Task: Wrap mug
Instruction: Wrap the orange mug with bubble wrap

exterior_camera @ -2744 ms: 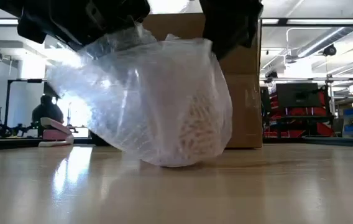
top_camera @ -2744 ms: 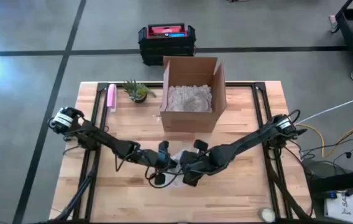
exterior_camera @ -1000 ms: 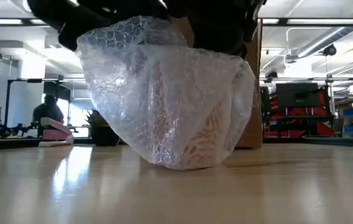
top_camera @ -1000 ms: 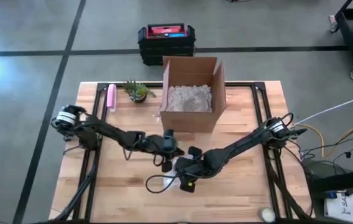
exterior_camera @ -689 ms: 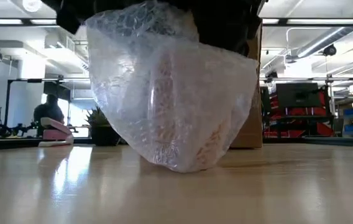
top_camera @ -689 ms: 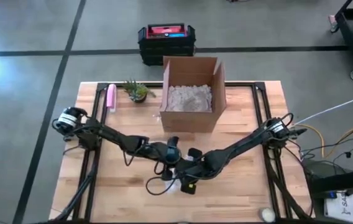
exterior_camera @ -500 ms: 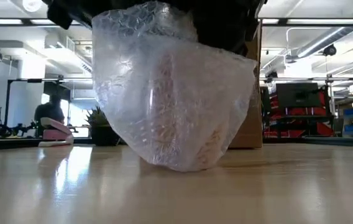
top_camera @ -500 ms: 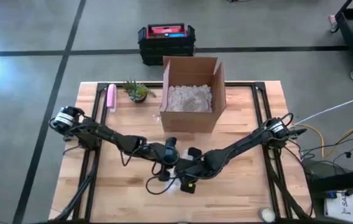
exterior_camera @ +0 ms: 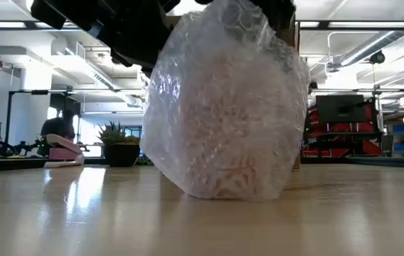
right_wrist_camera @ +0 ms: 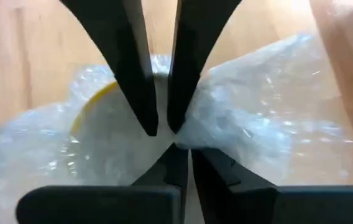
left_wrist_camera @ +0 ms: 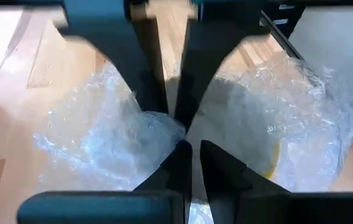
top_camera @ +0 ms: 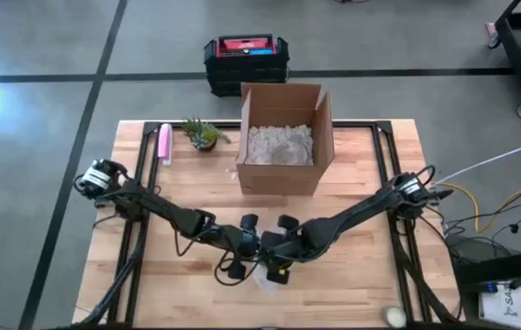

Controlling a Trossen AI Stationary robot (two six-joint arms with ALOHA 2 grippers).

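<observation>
Wooden table (top_camera: pixel 361 275) carrying open cardboard box (top_camera: pixel 282 137) of packing fill at the far side, potted plant (top_camera: pixel 202 134) and pink item (top_camera: pixel 163 144) beside it. Mug (exterior_camera: pixel 223 135) bundled in bubble wrap (left_wrist_camera: pixel 102 134), sitting mid-table in front of box. Left gripper (left_wrist_camera: pixel 175 118) and right gripper (right_wrist_camera: pixel 162 124) both at the bundle, each pinched nearly closed on a fold of wrap
</observation>
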